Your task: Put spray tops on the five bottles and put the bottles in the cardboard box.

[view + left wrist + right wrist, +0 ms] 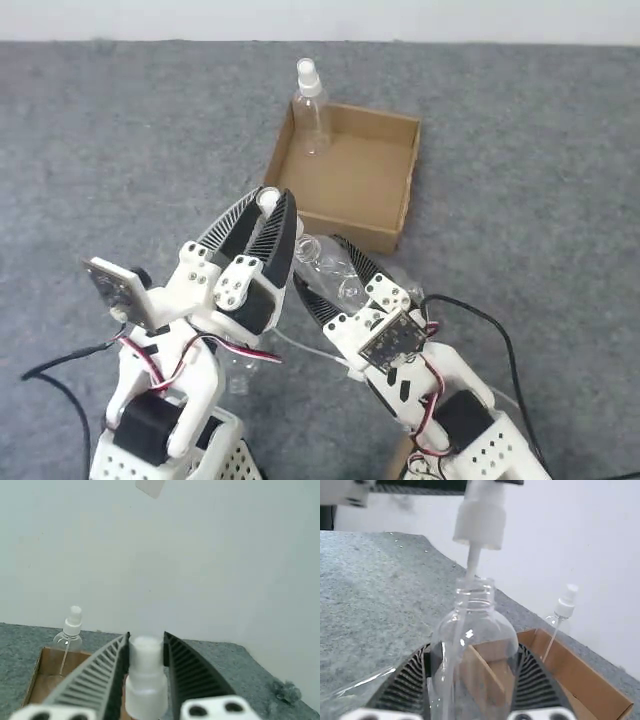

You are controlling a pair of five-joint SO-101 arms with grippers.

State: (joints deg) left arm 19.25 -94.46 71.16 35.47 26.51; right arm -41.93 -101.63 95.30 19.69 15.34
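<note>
The high camera is looking steeply down over the table (100, 150) from behind both arms (165, 400), with the cardboard box (350, 175) at upper centre of the frame. The wrist cameras are peering closely along the left gripper (146, 637) and right gripper (474, 652) toward the white wall (210, 555); all three views are sharing the box and the capped bottle (311, 110).

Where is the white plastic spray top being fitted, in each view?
High view: white plastic spray top between left pincer tips, near the brown cardboard box.
Left wrist view: clamped in that pincer.
Right wrist view: above the clear plastic bottle, tube inside it.
Landmark: the box.
</note>
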